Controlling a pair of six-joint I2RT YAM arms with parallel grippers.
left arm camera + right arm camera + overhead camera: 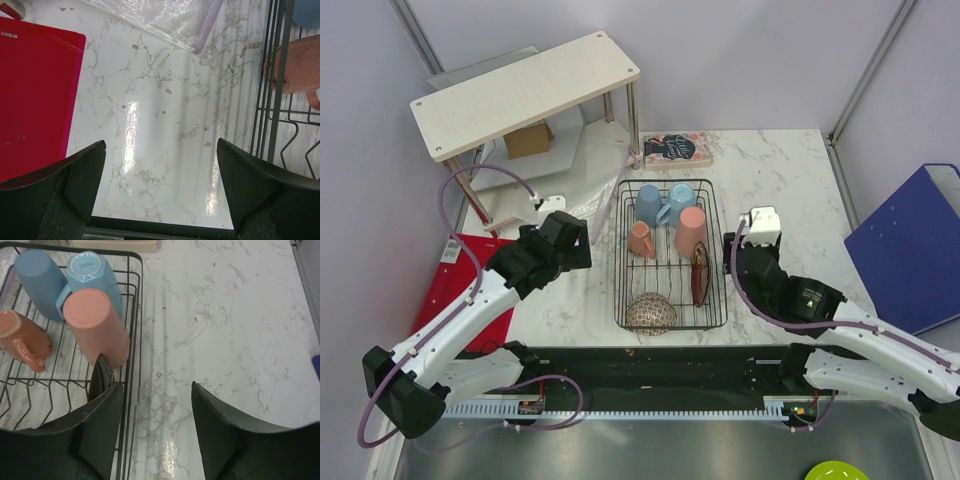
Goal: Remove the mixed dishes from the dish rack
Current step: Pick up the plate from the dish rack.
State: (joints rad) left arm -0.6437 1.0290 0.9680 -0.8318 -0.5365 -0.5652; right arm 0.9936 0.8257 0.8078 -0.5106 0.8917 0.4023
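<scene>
The black wire dish rack [619,270] stands mid-table. It holds two light blue mugs [648,205] [678,203], a salmon-pink mug [641,240], a taller pink tumbler [691,231], a dark red plate [700,273] on edge, and a speckled bowl [651,312] upside down at the front. My left gripper [580,245] is open and empty over bare table, left of the rack. My right gripper [733,252] is open and empty just right of the rack. The right wrist view shows the tumbler [95,322], both blue mugs [40,282] [92,272], the pink mug [22,340] and the plate's edge [100,377].
A white wooden shelf [525,90] stands at the back left over a cardboard box [528,140]. A book [677,150] lies behind the rack. A red board [455,280] lies at the left and a blue folder [910,245] at the right. A clear mesh pouch [165,17] lies ahead of the left gripper.
</scene>
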